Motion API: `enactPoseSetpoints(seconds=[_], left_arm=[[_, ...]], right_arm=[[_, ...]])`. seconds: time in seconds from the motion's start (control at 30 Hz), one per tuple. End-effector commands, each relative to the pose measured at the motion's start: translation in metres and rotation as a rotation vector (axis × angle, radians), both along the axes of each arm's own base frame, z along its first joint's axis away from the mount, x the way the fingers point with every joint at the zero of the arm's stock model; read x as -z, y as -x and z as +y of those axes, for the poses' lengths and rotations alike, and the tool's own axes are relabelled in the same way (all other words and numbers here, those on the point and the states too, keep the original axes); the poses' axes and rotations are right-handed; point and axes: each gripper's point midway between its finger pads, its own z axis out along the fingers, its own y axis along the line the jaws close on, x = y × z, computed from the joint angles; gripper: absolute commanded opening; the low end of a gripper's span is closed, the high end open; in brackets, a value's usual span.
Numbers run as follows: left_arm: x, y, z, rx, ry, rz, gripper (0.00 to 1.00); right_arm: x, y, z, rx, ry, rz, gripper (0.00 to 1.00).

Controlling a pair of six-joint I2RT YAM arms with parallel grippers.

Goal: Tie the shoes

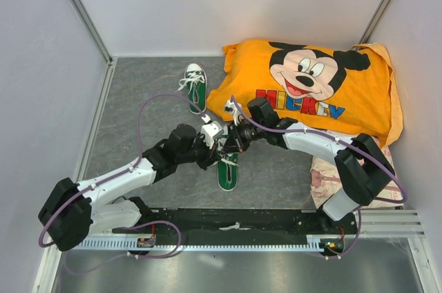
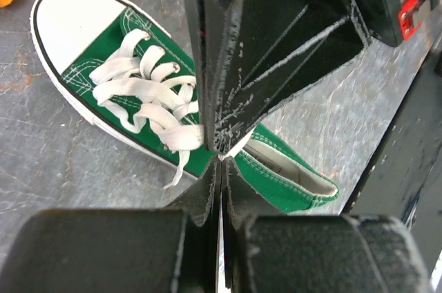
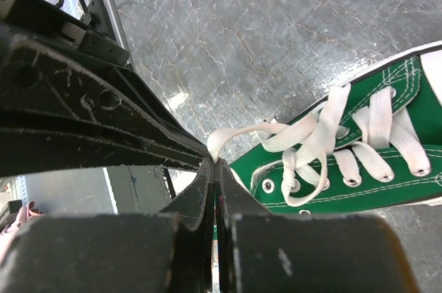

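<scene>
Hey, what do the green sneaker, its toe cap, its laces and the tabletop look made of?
The green sneaker: matte canvas, with stitching visible. Its toe cap: smooth white rubber, probably. The laces: flat white woven fabric, likely cotton. The tabletop: grey marbled sheet, slight sheen, perhaps vinyl.

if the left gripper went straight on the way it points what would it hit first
The left gripper, shut on a white lace, points down at the green sneaker under it. It would likely meet that shoe's side by the opening first, though depth is unclear.
</scene>
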Motion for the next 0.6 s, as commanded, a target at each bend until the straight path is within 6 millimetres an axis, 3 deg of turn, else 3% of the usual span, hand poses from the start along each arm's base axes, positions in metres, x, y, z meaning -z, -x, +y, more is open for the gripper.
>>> enactPoseSetpoints(seconds=[0.0,0.27,0.47,0.57], left_arm=[[-0.005,0.000,0.007,0.111,-0.125,-0.054,0.01],[-0.010,0.006,0.029,0.310,-0.266,-0.286,0.02],[-0.018,0.000,0.028,0.424,-0.323,-0.413,0.02],[-0.011,0.000,0.028,0.481,-0.366,-0.424,0.01]], right_arm=[[0.002,-0.004,-0.006,0.007,0.013,-0.016,0.00],[0.001,-0.006,-0.004,0.012,0.001,-0.011,0.00],[0.002,-0.007,-0.002,0.012,-0.004,-0.008,0.00],[0.002,-0.006,-0.002,0.013,-0.004,-0.004,0.00]])
